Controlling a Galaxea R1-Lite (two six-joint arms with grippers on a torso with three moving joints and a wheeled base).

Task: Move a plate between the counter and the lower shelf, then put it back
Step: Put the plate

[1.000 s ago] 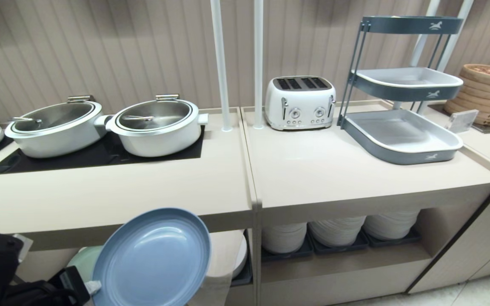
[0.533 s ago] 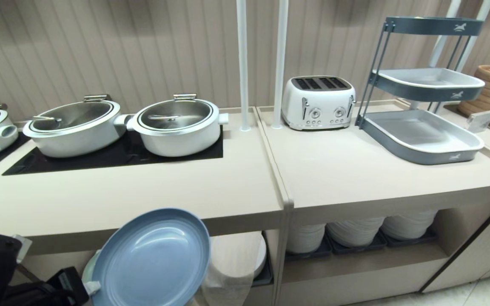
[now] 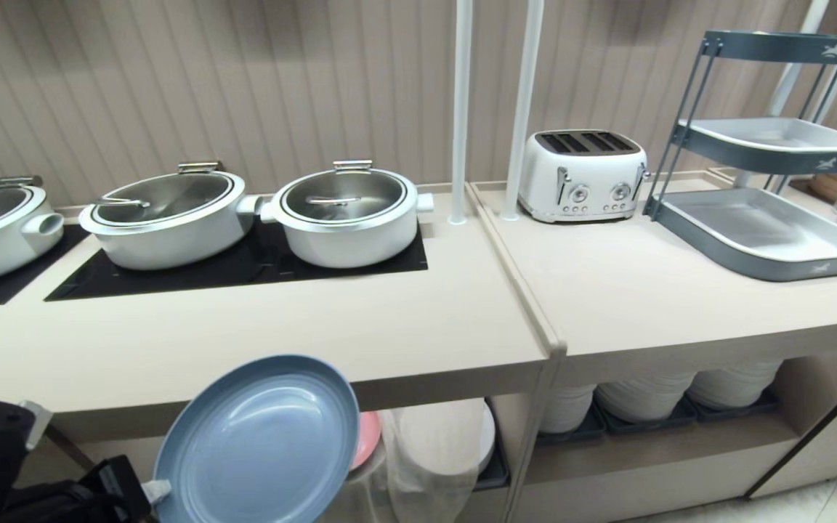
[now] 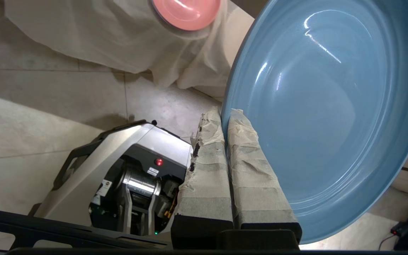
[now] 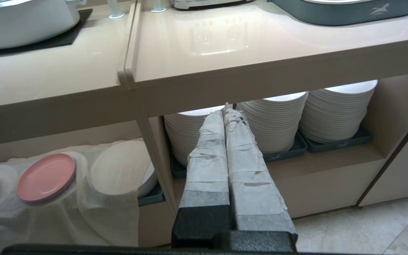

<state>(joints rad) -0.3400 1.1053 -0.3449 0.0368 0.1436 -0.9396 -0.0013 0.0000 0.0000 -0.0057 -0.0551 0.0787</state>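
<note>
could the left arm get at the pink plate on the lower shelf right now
Probably not. The left gripper is shut on the rim of the blue plate, so it has no free grip, and that plate hangs between it and the pink plate.

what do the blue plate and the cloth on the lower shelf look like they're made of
The blue plate looks like glazed ceramic or smooth plastic: soft highlights and moulded rings; which, I can't tell. The cloth looks like thin, sheer white fabric: it drapes in folds.

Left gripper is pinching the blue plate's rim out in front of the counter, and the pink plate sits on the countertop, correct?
Not quite. The left gripper does pinch the blue plate by its rim, but the pink plate lies on the white cloth in the lower shelf, as the right wrist view shows.
</note>
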